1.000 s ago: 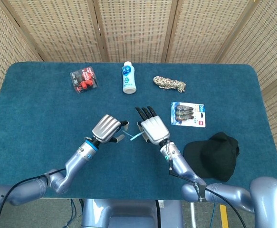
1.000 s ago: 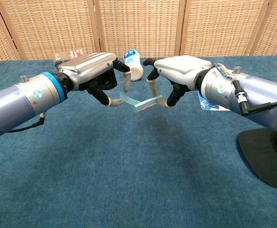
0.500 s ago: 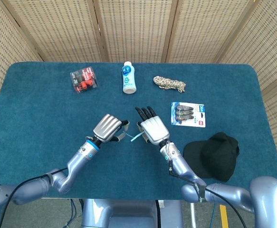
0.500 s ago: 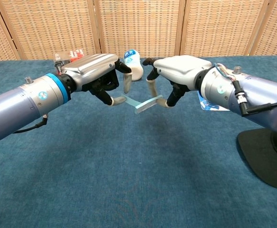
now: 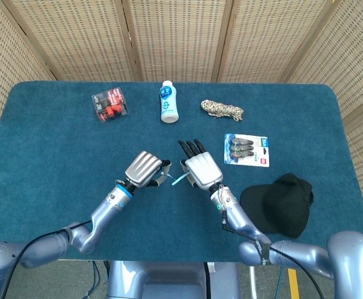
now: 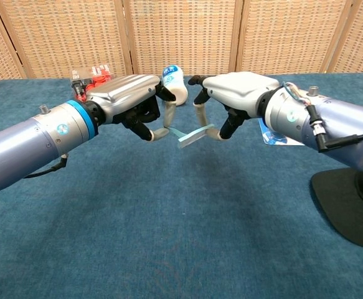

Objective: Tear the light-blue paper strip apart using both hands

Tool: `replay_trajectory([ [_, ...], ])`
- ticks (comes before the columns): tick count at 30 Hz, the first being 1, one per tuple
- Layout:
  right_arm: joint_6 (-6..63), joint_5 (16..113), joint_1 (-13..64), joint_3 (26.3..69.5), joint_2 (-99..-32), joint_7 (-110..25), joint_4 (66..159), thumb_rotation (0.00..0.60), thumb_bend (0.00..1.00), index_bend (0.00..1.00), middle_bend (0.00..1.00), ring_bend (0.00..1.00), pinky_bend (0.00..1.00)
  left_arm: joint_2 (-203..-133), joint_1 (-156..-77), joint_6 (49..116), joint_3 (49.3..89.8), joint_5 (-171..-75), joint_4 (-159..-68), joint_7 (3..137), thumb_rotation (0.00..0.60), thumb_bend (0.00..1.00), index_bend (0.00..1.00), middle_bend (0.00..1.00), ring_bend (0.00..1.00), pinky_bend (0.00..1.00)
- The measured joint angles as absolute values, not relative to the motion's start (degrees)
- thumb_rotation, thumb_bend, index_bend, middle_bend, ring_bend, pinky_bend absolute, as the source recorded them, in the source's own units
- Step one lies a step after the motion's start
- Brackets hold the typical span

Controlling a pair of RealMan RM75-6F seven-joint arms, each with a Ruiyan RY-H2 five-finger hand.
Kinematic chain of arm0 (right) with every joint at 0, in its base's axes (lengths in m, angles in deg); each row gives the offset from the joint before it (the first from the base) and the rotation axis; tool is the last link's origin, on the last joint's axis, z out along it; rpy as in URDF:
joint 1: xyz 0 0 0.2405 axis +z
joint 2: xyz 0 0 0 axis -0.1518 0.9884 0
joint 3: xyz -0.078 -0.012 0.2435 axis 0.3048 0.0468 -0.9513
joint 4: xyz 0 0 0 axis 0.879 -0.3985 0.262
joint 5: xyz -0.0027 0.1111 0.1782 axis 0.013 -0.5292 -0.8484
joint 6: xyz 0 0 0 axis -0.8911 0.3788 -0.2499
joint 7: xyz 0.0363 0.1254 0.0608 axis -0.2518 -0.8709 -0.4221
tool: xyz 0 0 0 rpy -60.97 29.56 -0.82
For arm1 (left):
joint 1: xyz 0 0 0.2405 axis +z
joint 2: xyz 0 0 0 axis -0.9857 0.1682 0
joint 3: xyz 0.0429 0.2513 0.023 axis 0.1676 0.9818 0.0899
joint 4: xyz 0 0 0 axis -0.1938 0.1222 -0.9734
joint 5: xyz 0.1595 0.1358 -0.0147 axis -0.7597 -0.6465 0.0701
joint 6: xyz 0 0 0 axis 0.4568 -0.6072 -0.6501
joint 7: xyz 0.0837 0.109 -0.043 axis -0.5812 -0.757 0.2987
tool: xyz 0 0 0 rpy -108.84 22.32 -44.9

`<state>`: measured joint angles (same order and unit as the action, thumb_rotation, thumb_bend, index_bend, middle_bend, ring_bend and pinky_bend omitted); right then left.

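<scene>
The light-blue paper strip hangs in the air between my two hands, above the middle of the blue table; in the head view only a short piece of the strip shows. My left hand pinches its left end between thumb and finger. My right hand pinches the right end the same way. In the head view the left hand and right hand sit close together, backs up. The strip looks whole, bent in a shallow V.
At the back of the table lie a red packet, a white bottle and a coil of rope. A blister pack and a black cap lie to the right of my right hand.
My left hand has moved right, toward the right hand, so the strip between them is shorter and more bent. The right hand has stayed in place.
</scene>
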<state>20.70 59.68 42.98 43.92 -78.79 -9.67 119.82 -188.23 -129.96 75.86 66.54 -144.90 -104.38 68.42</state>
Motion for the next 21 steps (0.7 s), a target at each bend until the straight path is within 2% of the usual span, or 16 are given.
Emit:
replay_trajectory([
  [14, 21.0, 59.8, 43.0, 44.1, -78.0, -10.3, 120.4, 0.600, 0.52, 0.63, 0.01, 0.00, 0.00, -188.7, -130.5, 76.4, 66.5, -144.5, -103.8, 67.8, 0.600, 0.59, 0.66, 0.99, 0.97, 0.94],
  [21, 21.2, 59.8, 42.9, 44.1, -77.5, -10.5, 120.6, 0.600, 0.52, 0.63, 0.01, 0.00, 0.00, -188.7, -130.6, 76.5, 66.5, -144.3, -103.5, 67.6, 0.600, 0.68, 0.72, 0.99, 0.97, 0.94],
])
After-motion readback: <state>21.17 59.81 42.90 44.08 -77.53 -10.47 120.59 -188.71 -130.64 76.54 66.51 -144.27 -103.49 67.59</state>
